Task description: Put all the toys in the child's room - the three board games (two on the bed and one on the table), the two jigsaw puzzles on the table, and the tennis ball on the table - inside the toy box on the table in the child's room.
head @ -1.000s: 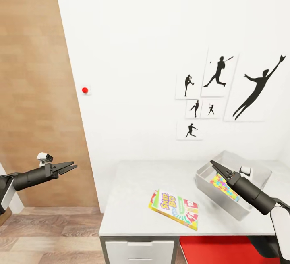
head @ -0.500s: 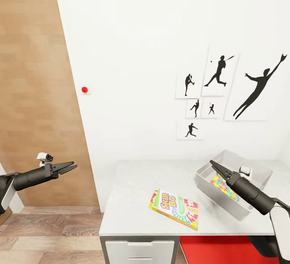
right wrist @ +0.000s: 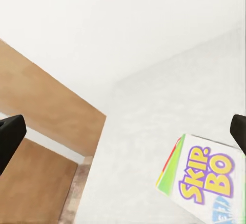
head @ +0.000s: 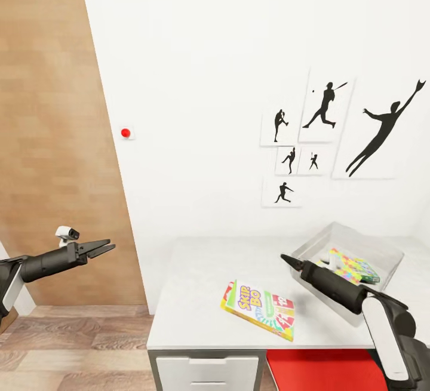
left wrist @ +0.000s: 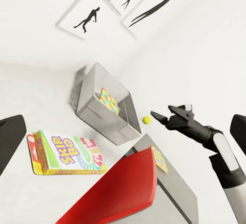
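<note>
Right gripper point(head: 289, 259), jaws apart and empty, hovers just beside the toy box point(head: 310, 280), while the SKIP-BO board game point(head: 258, 310) lies flat on the counter point(head: 191, 295) nearby; a low reach might shove it.

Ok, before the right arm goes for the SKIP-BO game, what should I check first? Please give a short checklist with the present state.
1. Right gripper empty: ok, nothing between its fingers in the right wrist view.
2. Right jaws apart: ok, open wide.
3. SKIP-BO box free to take: ok, it lies flat on the table with nothing on it.
4. Right gripper centred over the box: not ok, the box sits off to one side in the right wrist view.
5. Room in the toy box: ok, a jigsaw puzzle and a green game box lie inside, with space beside them.
6. Left gripper out of the way: ok, open, off the table's side.
</note>
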